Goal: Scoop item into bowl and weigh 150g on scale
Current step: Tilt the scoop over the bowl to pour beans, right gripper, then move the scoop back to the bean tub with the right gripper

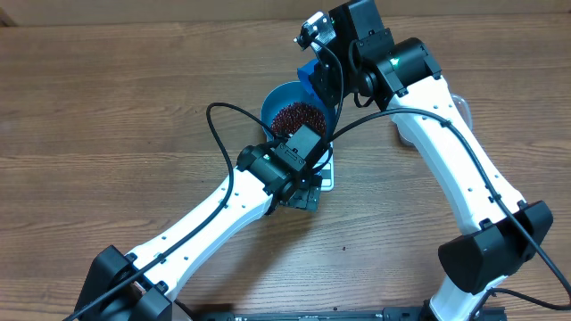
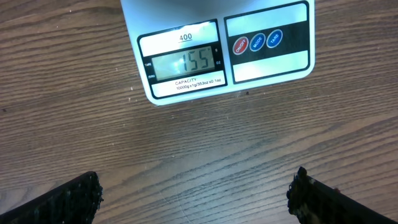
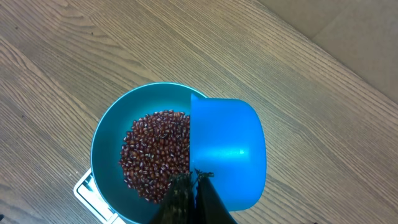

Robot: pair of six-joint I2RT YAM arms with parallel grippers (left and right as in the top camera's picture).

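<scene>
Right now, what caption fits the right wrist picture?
Right gripper holds blue scoop over the bowl rim, beans inside, scale underneath.

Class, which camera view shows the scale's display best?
The left wrist view: the scale faces the camera, display and three buttons legible. Overhead shows only a white edge, mostly hidden; the right wrist view shows one corner under the bowl.

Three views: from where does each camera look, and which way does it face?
Overhead: fixed above the table, facing straight down; both arms show, meeting at the bowl.
Left wrist: on the left arm, facing down at the scale display; the left tool, open, shows at the bottom edge.
Right wrist: on the right arm, facing down into the bowl of beans; the right tool, shut, holds the scoop.
Shared: overhead and right wrist both show bowl and beans.
</scene>
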